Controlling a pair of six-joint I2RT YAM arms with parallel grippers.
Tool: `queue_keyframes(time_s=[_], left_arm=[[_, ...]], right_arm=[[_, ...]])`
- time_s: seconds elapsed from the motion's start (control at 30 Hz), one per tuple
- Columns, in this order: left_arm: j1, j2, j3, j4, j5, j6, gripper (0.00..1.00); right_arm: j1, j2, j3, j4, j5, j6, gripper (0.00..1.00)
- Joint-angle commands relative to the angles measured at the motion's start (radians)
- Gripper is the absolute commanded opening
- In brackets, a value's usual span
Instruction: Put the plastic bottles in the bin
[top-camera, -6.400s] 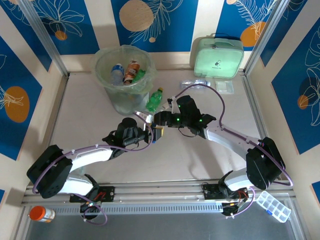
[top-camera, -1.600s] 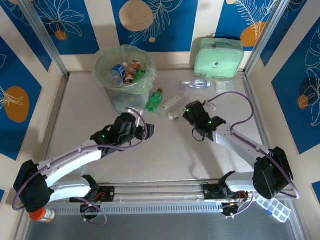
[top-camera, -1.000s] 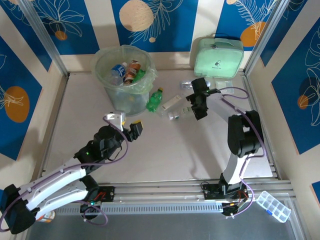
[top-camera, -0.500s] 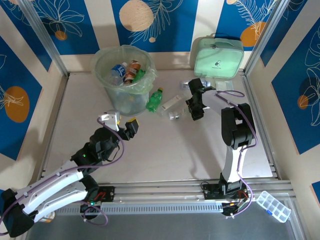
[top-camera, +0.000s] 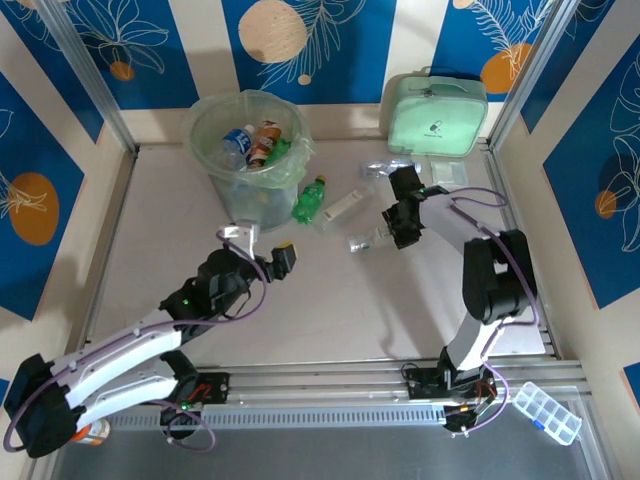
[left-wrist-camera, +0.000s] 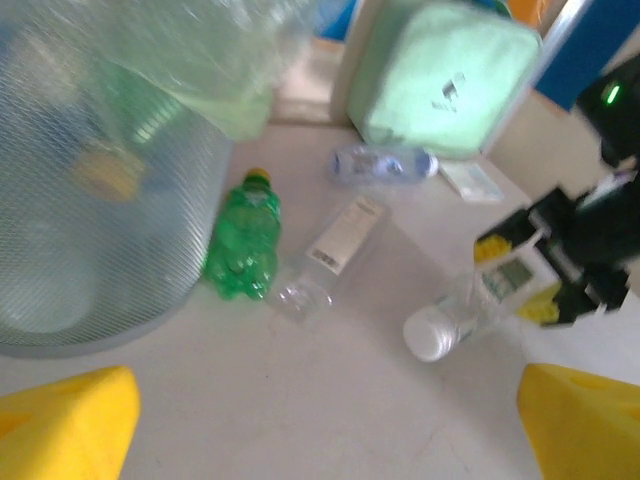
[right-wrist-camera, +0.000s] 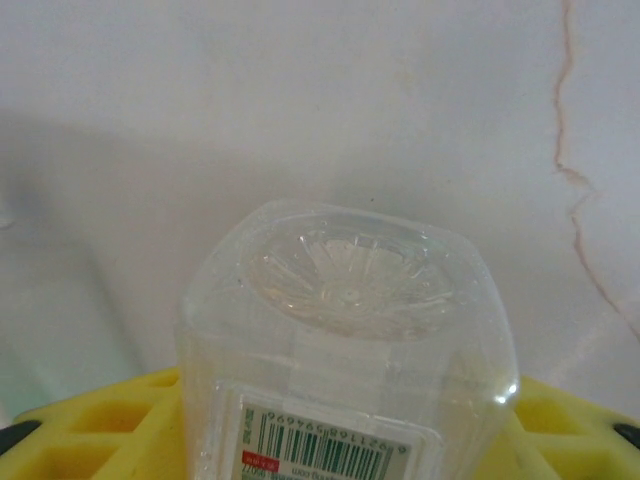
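Top external: right claw (top-camera: 390, 233) pinching clear bottle (top-camera: 364, 241); left claw (top-camera: 262, 244) spread; green bottle (top-camera: 310, 199) beside bin (top-camera: 236, 203).

Clear bottle (right-wrist-camera: 345, 330): neck and cap beyond the lower edge; label cropped there, print too small to read.
Right hand (right-wrist-camera: 335, 440): pads (right-wrist-camera: 90, 430) cut off along the same edge.
Left hand (left-wrist-camera: 330, 430): fingertips (left-wrist-camera: 70, 425) cropped at the lower corners.
Bin (left-wrist-camera: 90, 230): blurred, cut off left and top; contents indistinct behind its wall.
Orange-capped jar (top-camera: 85, 429): partly hidden by the left arm.
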Motion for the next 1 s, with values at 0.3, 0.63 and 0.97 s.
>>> queue_keyframes(time_s=[0.3, 0.63, 0.97], left_arm=[[0.089, 0.436, 0.107, 0.337, 0.696, -0.175, 0.99], [0.125, 0.604, 0.106, 0.585, 0.873, -0.274, 0.99], [0.132, 0.643, 0.119, 0.555, 0.842, -0.256, 0.99]], right_arm=[[0.155, -0.341, -0.183, 0.192, -0.021, -0.429, 0.54], [0.316, -0.387, -0.206, 0.264, -0.027, -0.541, 0.55], [0.413, -0.386, -0.18, 0.282, -0.051, -0.534, 0.55]])
